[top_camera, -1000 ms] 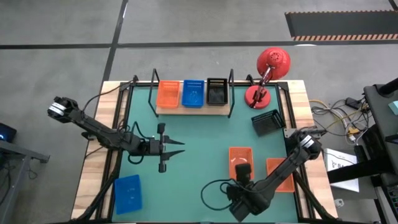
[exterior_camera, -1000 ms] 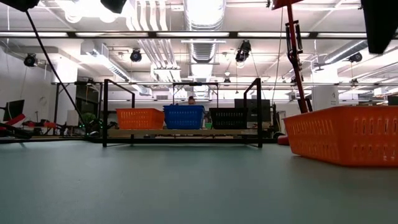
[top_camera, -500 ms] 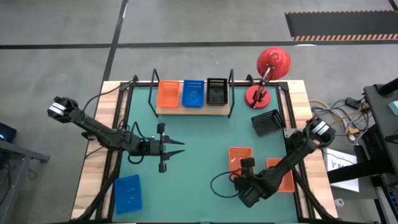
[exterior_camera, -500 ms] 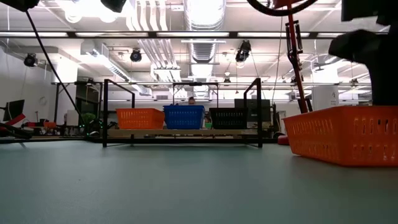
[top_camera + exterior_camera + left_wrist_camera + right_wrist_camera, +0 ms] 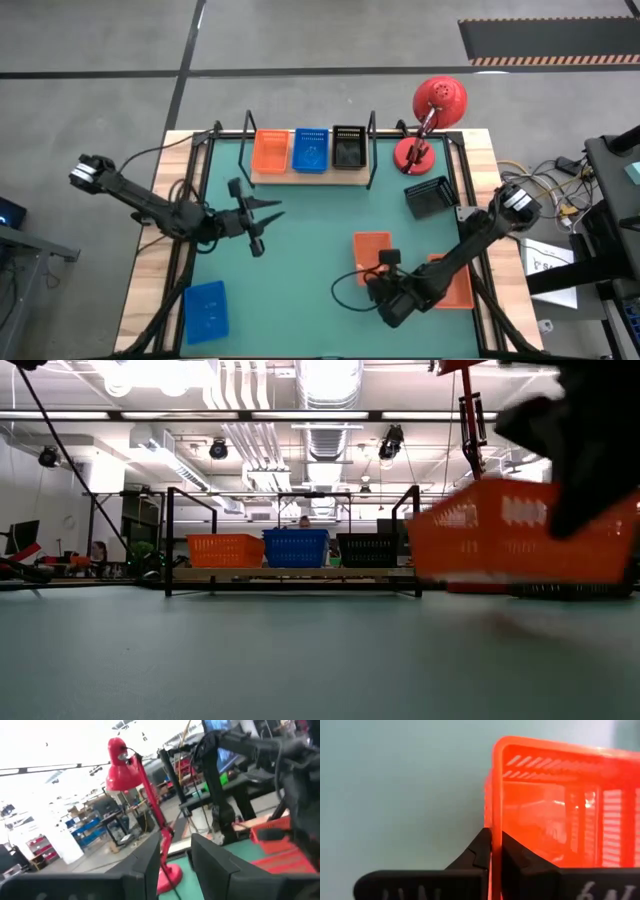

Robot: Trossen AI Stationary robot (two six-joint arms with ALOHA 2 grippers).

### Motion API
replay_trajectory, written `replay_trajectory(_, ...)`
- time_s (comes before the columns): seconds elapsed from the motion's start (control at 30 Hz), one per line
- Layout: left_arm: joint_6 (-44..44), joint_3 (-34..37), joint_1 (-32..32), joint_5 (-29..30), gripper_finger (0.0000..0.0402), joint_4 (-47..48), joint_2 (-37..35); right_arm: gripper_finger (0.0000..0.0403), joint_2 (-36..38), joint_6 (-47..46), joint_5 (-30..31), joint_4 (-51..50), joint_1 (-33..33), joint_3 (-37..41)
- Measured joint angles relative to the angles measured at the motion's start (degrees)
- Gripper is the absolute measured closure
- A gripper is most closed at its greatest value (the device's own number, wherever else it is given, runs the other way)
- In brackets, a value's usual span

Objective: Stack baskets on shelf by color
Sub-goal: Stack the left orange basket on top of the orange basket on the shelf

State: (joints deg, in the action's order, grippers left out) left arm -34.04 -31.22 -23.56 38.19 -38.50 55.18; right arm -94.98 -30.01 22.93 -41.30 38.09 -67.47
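Observation:
The wooden shelf [image 5: 310,176] stands at the far middle and carries one orange [image 5: 270,150], one blue [image 5: 310,150] and one black basket [image 5: 348,147] side by side. My right gripper [image 5: 492,847] is shut on another orange basket [image 5: 368,250] at the mat's near right. A third orange basket [image 5: 455,285] lies partly under the right arm. A black basket [image 5: 428,197] and a blue basket [image 5: 206,310] rest on the mat. My left gripper [image 5: 262,213] hovers open at the mat's left middle, holding nothing. My right gripper pinches one side wall of the orange basket at its rim [image 5: 495,820], one finger [image 5: 517,857] inside the basket and the other [image 5: 479,851] outside. The fingers come from above, slanting in from the near right. In the low view the basket [image 5: 510,530] appears clear of the mat.
A red desk lamp [image 5: 432,115] stands at the far right corner next to the shelf. Cables trail from both arms across the green mat [image 5: 300,260]. Wire uprights [image 5: 372,150] close the shelf's ends. The mat's middle holds no objects.
My right gripper has shut on the orange basket's wall and carried it toward the table's left; the basket has come up off the mat. My left gripper has gone toward the far edge and turned toward the shelf, still open.

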Motion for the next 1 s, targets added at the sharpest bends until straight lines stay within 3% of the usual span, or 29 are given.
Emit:
replay_trajectory(0.3, -1.0, 6.3, 0.7, 0.0, 0.0307, 1.3, -9.8, 0.0394, 0.0, 10.8, 9.2, 0.9, -6.7, -8.4)
replay_trajectory(0.47, -0.8, 9.5, 0.7, 0.0, 0.0307, 0.8, -14.8, 0.0394, 0.0, 15.6, 13.7, 6.7, -13.1, -11.0)
replay_trajectory(0.7, -0.8, 12.1, 0.7, 0.0, 0.0307, 0.0, -18.2, 0.0394, -0.5, 30.3, 12.9, 25.8, -19.5, -10.8)
replay_trajectory(1.0, -2.9, 12.1, 0.7, 0.0, 0.0307, -0.1, -19.1, 0.0394, -2.3, 36.6, 10.8, 32.7, -25.7, -10.7)
